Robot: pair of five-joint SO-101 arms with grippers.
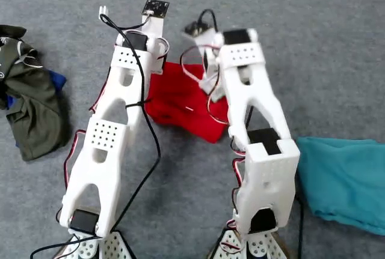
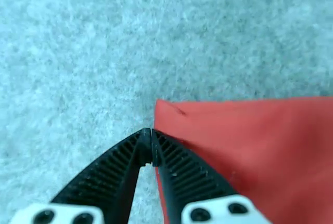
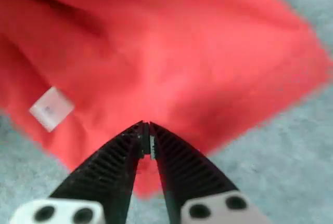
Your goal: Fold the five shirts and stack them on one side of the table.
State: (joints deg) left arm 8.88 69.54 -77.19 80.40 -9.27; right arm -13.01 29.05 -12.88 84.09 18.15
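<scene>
A red shirt (image 1: 183,106) lies folded flat on the grey table between my two arms. My left gripper (image 2: 151,148) is shut, its tips right at the edge of the red shirt (image 2: 250,151), just short of one corner; no cloth shows pinched between the fingers. My right gripper (image 3: 145,142) is shut low over the middle of the red shirt (image 3: 171,63), near a small white label (image 3: 50,108). A teal shirt (image 1: 343,178) lies spread at the right. A crumpled pile of dark olive and blue shirts (image 1: 30,106) sits at the left edge.
The grey felt table (image 1: 325,48) is bare at the far right and along the back. Black and red cables (image 1: 147,127) hang along the left arm (image 1: 105,145) and beside the right arm (image 1: 255,121). Both arm bases stand at the near edge.
</scene>
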